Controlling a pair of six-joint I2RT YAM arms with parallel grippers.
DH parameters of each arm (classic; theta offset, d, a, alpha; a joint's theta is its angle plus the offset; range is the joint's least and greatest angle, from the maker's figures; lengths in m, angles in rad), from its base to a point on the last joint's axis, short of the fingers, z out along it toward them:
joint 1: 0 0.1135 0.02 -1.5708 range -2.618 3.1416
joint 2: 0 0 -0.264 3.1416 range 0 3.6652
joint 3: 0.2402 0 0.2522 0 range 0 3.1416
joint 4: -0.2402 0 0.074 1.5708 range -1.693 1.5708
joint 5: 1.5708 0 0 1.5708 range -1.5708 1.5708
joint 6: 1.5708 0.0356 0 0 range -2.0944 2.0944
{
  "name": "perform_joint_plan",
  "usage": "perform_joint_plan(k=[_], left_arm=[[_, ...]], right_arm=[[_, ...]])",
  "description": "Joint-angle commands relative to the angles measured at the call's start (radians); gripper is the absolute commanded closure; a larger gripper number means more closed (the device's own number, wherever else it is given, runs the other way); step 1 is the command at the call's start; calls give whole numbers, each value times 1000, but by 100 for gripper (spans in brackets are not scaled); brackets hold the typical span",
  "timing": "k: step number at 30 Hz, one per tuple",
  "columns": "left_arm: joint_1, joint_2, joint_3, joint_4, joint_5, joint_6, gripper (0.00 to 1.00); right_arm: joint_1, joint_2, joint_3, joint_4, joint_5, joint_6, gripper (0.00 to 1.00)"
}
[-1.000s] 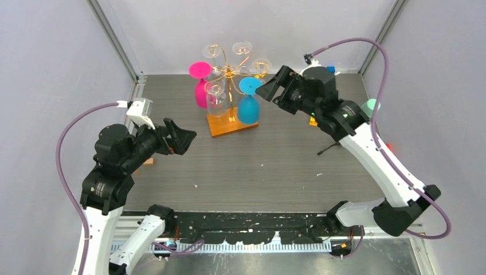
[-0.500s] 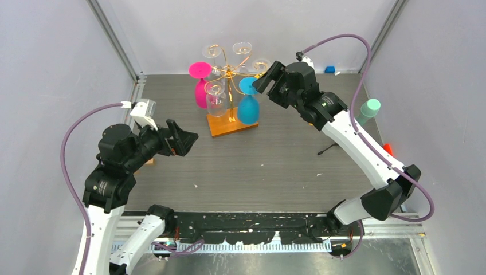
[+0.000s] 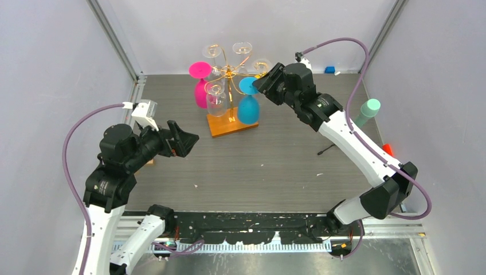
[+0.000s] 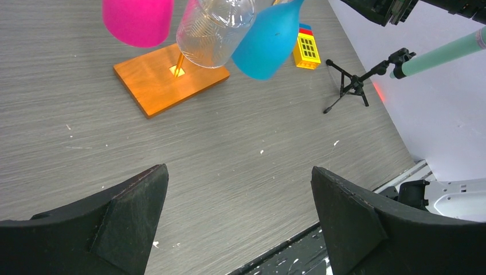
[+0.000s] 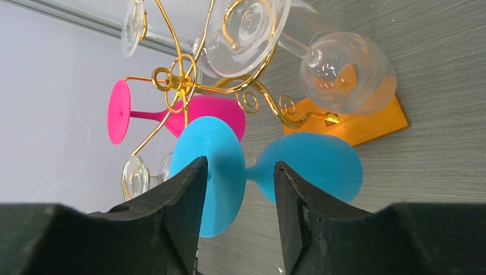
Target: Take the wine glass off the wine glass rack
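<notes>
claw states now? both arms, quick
Left claw: open, holding nothing.
Right claw: half open at the stem of the blue glass; whether it grips cannot be told.

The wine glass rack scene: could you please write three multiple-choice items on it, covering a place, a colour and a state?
1. Where is the right gripper?
A) astride the blue glass's stem
B) above the black tripod
C) at the pink glass's bowl

2. What colour is the wine glass rack's base?
A) black
B) white
C) orange-brown

3. How is the left gripper?
A) shut on a glass
B) open, empty
C) shut, empty

Answers:
1 A, the right wrist view shows it straddling the blue stem beside the foot.
2 C, the wooden slab is orange-brown.
3 B, its jaws stand wide apart with nothing between them.
</notes>
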State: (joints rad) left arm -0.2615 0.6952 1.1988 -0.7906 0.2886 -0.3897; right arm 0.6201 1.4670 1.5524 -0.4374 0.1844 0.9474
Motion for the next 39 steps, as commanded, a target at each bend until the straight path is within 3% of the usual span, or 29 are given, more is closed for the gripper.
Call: perform_joint_plan(k=[1, 4, 8, 15, 31, 39], left_arm=[[4, -12, -2, 2, 11, -6, 2], [4, -12, -2, -1, 11, -6, 2], [4, -16, -3, -3, 9, -6, 2], [3, -22, -2, -3, 5, -6, 2], [4, -31, -1, -7, -7, 2, 2], [4, -26, -2, 1, -14, -1, 2]], right_arm=[[4, -8, -11, 76, 10, 29, 50], [4, -9, -18, 87, 2, 31, 62], [4, -16, -26, 88, -7, 37, 70], [4, -45, -44, 104, -16, 64, 98], [4, -147, -168, 274, -101, 225, 100], [4, -112, -177, 373, -222, 303, 100]])
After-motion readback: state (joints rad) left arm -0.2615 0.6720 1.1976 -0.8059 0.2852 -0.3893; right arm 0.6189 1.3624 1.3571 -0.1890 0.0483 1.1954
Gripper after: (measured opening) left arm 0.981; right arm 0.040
